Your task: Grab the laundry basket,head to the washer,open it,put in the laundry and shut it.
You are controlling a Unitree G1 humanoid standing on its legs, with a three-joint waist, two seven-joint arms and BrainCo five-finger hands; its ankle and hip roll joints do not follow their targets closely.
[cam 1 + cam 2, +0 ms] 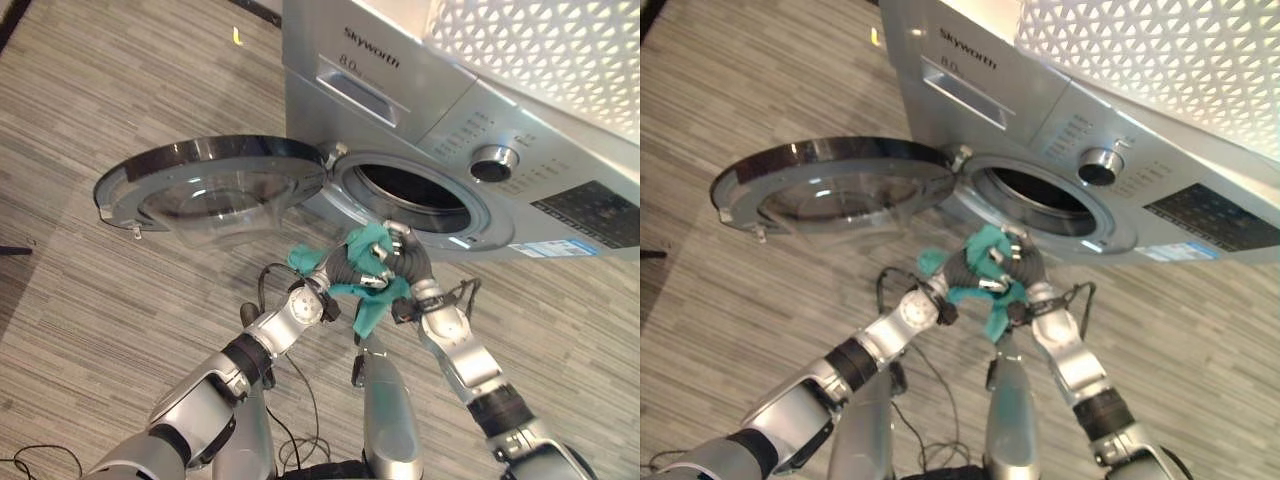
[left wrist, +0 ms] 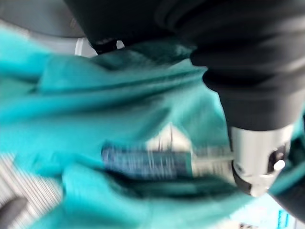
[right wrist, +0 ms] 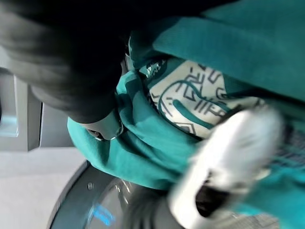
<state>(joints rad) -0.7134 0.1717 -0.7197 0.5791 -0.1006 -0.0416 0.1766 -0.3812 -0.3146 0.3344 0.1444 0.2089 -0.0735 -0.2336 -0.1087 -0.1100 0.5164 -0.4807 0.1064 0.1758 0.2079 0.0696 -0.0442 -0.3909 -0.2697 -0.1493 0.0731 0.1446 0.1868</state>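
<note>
Both of your hands are bunched together just in front of the washer's opening, with the teal garment (image 1: 372, 285) caught between them. Your left hand (image 1: 350, 270) comes in from the lower left and your right hand (image 1: 405, 262) from the lower right, and the silver fingers of the right curl into the cloth, so you are pinching the laundry with that hand only, the left hand's fingers being spread open. A loose tail of the fabric hangs down below the hands, and another fold sticks out on the left-hand side. Your wrist views look straight onto crumpled teal cloth with a pale printed patch on it.

The washer (image 1: 400, 90) stands close ahead, its round door (image 1: 215, 185) swung fully open to your left and lying nearly flat in your view. The drum opening (image 1: 412, 195) is dark and sits just above and beyond the hands; I cannot tell whether anything lies inside it.

Judging by this, you have reached the machine and the opening step is done. The garment is at the mouth but not yet through it, so the loading step is in hand. What remains, as I read it, is to push the bundle past the rim, let go, draw both hands clear with no cloth trailing over the rim, and swing the door shut.
</note>
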